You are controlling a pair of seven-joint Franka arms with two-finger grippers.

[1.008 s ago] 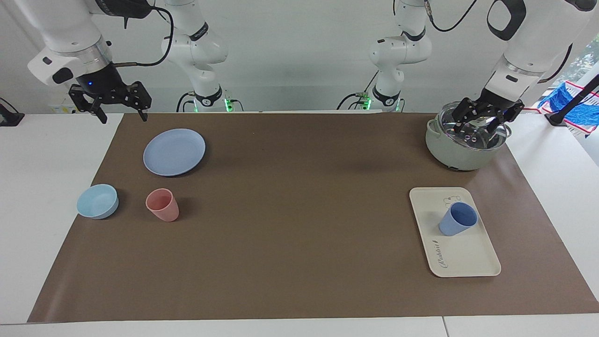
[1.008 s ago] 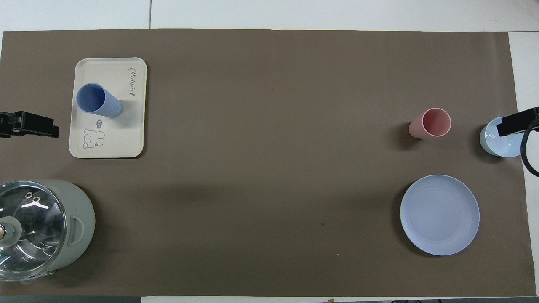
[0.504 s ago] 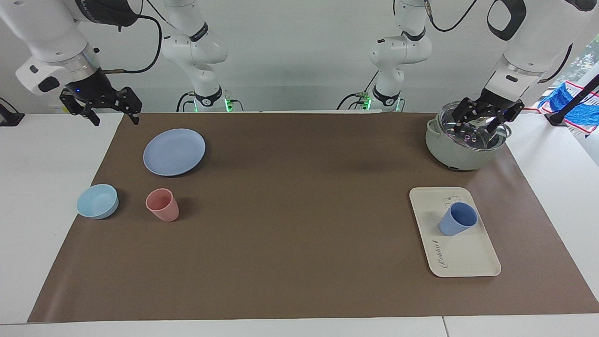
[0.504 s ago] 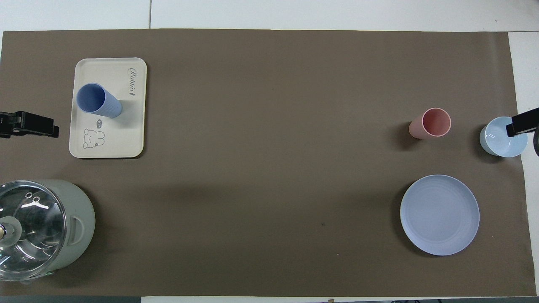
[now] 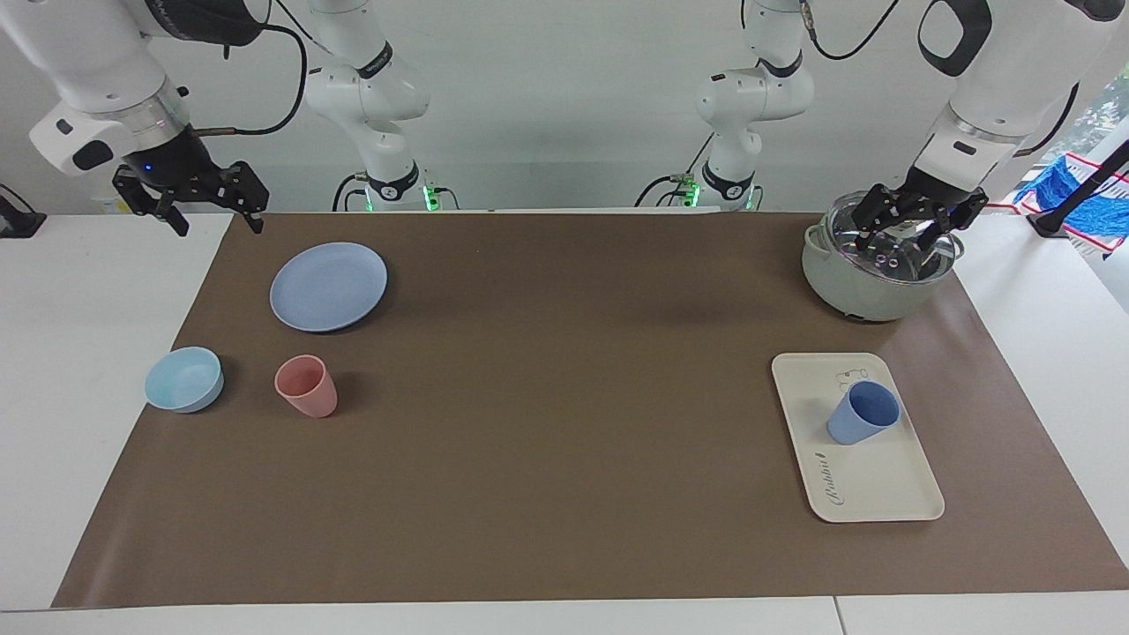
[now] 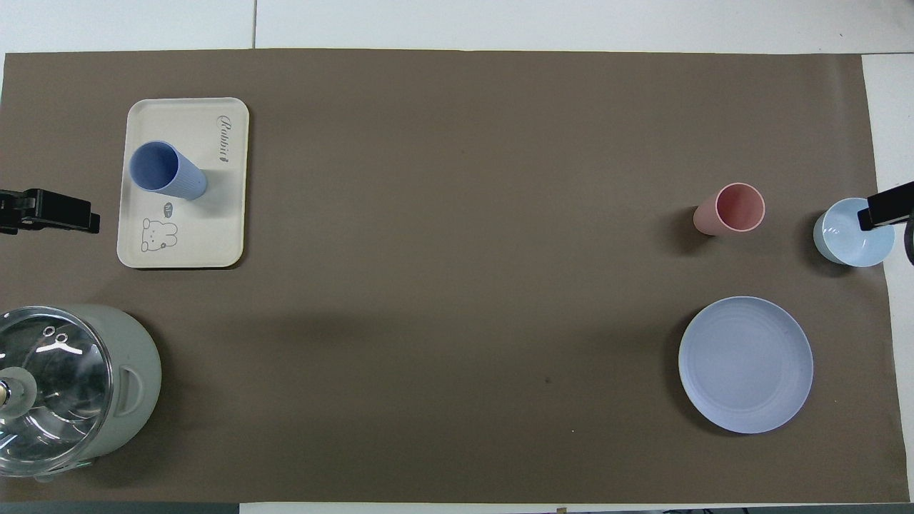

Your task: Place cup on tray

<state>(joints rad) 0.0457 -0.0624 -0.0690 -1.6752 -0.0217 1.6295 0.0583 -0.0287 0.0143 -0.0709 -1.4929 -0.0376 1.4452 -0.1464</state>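
- The small periwinkle-blue tapered plastic cup (image 5: pixel 863 412) (image 6: pixel 166 169) stands upright on the cream-white rectangular plastic tray (image 5: pixel 873 489) (image 6: pixel 214 243), between the bear drawing and the cursive lettering.
- In the overhead view the tray sits at about 10 o'clock on the brown mat (image 5: pixel 547 459) (image 6: pixel 457 285) covering the surface, toward the left arm's end.
- The left gripper (image 5: pixel 908 231) hangs beside the grey-green pot with a glass lid (image 5: pixel 869 287) (image 6: pixel 71 385), fingers spread apart, holding nothing.
- The right gripper (image 5: pixel 216 222) hovers above the surface's edge near the round blue plate (image 5: pixel 328 287) (image 6: pixel 745 364), fingers wide apart and empty.
- A pink plastic cup (image 5: pixel 306 385) (image 6: pixel 732 209) and a light-blue bowl (image 5: pixel 183 378) (image 6: pixel 850 239) stand side by side at about 3 o'clock in the overhead view, farther from the robots than the plate.
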